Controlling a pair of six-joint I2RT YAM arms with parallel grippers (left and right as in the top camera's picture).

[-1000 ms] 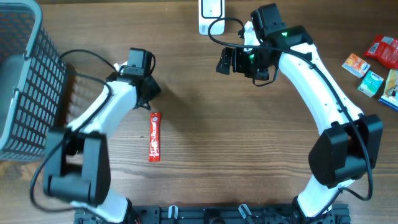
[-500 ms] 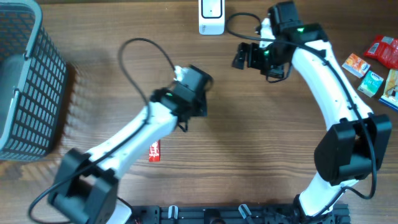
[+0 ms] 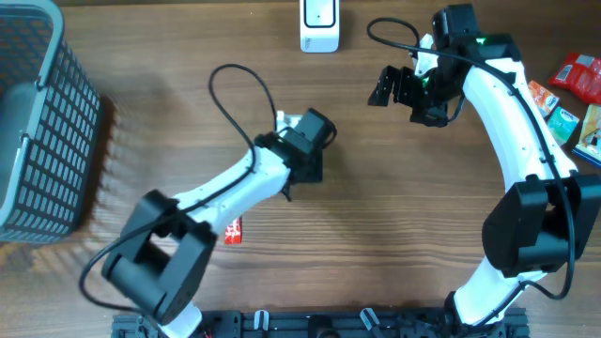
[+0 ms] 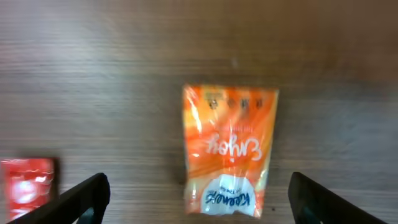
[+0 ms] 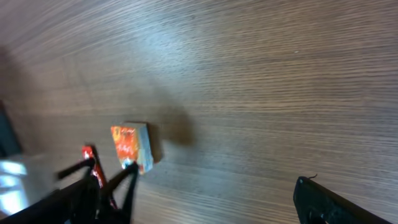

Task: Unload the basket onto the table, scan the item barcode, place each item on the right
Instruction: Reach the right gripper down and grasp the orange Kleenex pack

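An orange snack packet (image 4: 230, 146) lies flat on the wooden table, its printed face up. My left gripper (image 4: 202, 202) hangs over its near end with both black fingers (image 4: 87, 198) spread wide on either side, not touching it. In the overhead view the left gripper (image 3: 305, 152) sits mid-table and hides the packet. The right wrist view shows the packet (image 5: 130, 148) small and far off. My right gripper (image 3: 396, 86) is open and empty, to the right of the white scanner (image 3: 319, 23) at the back edge.
A red stick packet (image 3: 233, 230) lies near the front, partly under the left arm, and shows at the left in the left wrist view (image 4: 25, 190). A grey mesh basket (image 3: 38, 122) stands at the far left. Several small packets (image 3: 563, 103) lie at the right edge.
My left arm swung from the left side to the middle of the table and its jaws opened, leaving the orange packet on the wood. The right arm drifted to the right.
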